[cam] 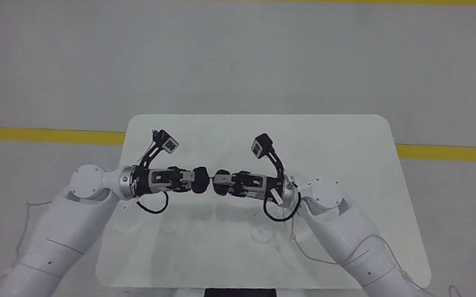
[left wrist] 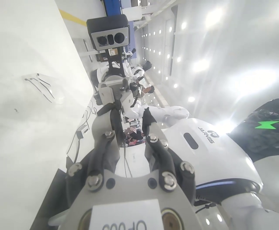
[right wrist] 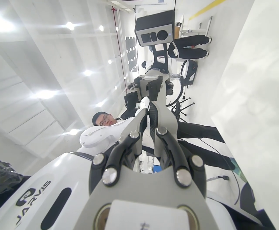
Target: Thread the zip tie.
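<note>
My two grippers meet tip to tip over the middle of the white table [cam: 336, 146]. The left gripper [cam: 201, 180] [left wrist: 130, 111] is partly open, with a small gap between its black fingers [left wrist: 148, 119] and nothing visible in that gap. The right gripper [cam: 220, 181] [right wrist: 150, 106] has its fingers pressed together, with a ribbed black pad [right wrist: 153, 113] showing at the seam. A thin strip, likely a zip tie, shows between the two grippers. In the left wrist view, several black zip ties lie in a clear bag [left wrist: 42, 87] on the table.
A small dark bit [left wrist: 15, 110] lies on the table near the bag. Each arm's wrist camera [cam: 165, 142] [cam: 262, 146] stands up above its gripper. The table's edges run close to both elbows.
</note>
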Motion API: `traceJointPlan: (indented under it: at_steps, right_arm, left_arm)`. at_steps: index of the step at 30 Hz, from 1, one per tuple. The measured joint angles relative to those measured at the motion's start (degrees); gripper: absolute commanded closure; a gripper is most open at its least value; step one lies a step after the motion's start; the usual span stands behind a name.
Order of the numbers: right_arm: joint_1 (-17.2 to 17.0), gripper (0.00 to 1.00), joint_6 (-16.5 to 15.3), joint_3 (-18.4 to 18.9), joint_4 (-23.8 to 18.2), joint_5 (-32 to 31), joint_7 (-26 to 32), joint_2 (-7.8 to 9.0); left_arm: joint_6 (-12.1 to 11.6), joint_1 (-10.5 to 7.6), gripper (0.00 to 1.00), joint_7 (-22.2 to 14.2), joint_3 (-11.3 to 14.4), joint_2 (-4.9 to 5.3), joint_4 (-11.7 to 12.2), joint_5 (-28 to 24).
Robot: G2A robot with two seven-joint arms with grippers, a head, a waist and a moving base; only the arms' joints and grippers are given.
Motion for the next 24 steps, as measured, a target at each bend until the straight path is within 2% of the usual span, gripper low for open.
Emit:
traceJointPlan:
  at_steps: [4,9,13,19,23,24]
  right_arm:
    - [0.1,1.0,0.1,0.1,-0.1,0.0,0.4,0.03]
    - [0.2,1.0,0.3,0.1,0.1,-0.2,0.6,0.02]
    - [0.4,1.0,0.3,0.0,0.3,-0.1,0.9,-0.02]
    - [0.5,1.0,0.3,-0.2,0.4,0.2,1.1,-0.08]
    - [0.4,1.0,0.2,-0.2,0.4,0.2,1.1,-0.11]
    - [0.4,0.58,0.2,-0.2,0.3,0.2,1.1,-0.1]
  left_arm:
    - [0.0,-0.25,0.86,0.0,0.2,-0.05,0.4,0.1]
    - [0.0,-0.51,0.86,0.1,0.6,-0.11,0.6,0.2]
    - [0.0,-0.66,0.9,0.1,0.8,-0.12,0.8,0.3]
    - [0.0,-0.72,1.0,0.1,1.1,-0.13,0.9,0.3]
    - [0.0,-0.66,1.0,0.1,1.2,-0.11,0.8,0.4]
    - [0.0,-0.65,1.0,0.1,1.2,-0.1,0.8,0.5]
